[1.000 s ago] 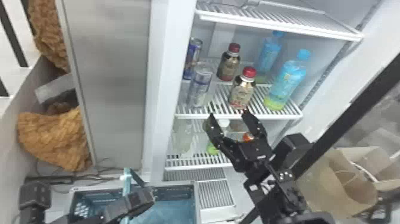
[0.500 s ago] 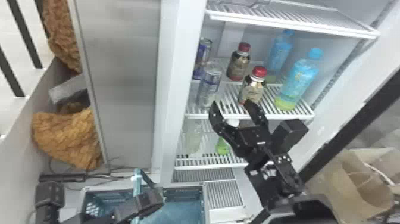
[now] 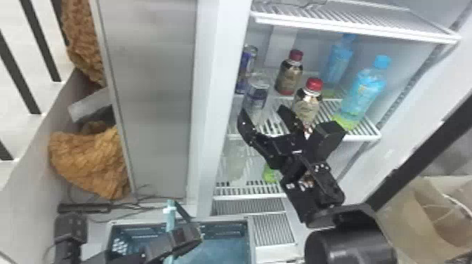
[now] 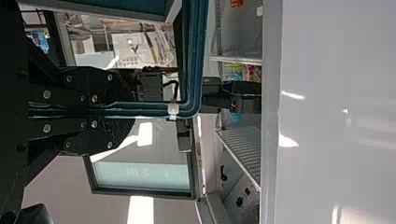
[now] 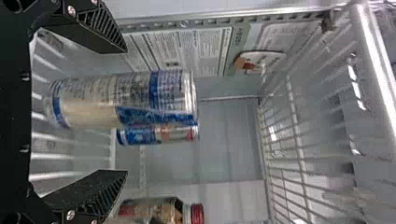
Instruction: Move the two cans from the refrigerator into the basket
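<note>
The front can (image 5: 126, 100) is seen upright on the refrigerator shelf (image 3: 365, 135), with the rear can (image 3: 250, 58) placed behind it. In the right wrist view, the front can is flanked by the spread fingers of the right gripper (image 3: 261, 110), and no grip on it is made. To its side, a red-capped bottle (image 3: 307, 105) is stood. Below, the handle of the basket (image 3: 224, 222) is pinched by the left gripper (image 4: 132, 109), its fingers brought together on it. The first pick appears to be in hand; a centred approach, then closure around the can, is called for, with the bottle left unbumped.
</note>
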Tool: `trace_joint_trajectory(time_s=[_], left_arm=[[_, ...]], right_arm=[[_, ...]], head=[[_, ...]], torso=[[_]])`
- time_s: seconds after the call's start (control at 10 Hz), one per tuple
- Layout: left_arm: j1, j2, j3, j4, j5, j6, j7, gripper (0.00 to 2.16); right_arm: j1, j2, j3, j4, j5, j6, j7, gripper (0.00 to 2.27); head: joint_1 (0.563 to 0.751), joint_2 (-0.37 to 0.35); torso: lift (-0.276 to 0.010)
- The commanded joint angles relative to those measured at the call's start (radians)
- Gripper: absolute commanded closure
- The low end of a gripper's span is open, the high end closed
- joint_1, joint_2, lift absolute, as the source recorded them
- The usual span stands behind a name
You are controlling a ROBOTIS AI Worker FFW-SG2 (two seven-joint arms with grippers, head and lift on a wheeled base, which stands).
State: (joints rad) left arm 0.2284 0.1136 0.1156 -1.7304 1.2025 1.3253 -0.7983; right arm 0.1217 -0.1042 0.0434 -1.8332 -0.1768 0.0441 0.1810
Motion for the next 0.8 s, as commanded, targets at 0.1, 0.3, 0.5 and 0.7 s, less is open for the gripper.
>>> trace_joint_trajectory(time_s=[0.1, 0.3, 0.5, 0.7], left_arm=[[0.002, 0.000, 0.000, 0.001, 0.002, 0.000, 0.001, 1.19], [0.005, 0.001, 0.000, 0.001, 0.002, 0.000, 0.001, 1.19], [0.005, 0.001, 0.000, 0.001, 0.002, 0.002, 0.002, 1.19], [0.007, 0.000, 0.000, 0.001, 0.002, 0.002, 0.002, 1.19]], right_arm=[[-0.038, -0.005, 0.022, 0.035, 0.001, 0.000, -0.015, 0.12], [-0.075, -0.014, 0.044, 0.075, -0.015, 0.000, -0.025, 0.12], [-0.119, -0.022, 0.064, 0.114, -0.025, 0.000, -0.028, 0.12], [-0.141, -0.025, 0.074, 0.129, -0.027, 0.000, -0.037, 0.12]], head=[[0.695, -0.196], [0.695, -0.194], [0.695, -0.181], [0.695, -0.172]], torso=[[-0.031], [-0.031], [-0.031], [-0.031]])
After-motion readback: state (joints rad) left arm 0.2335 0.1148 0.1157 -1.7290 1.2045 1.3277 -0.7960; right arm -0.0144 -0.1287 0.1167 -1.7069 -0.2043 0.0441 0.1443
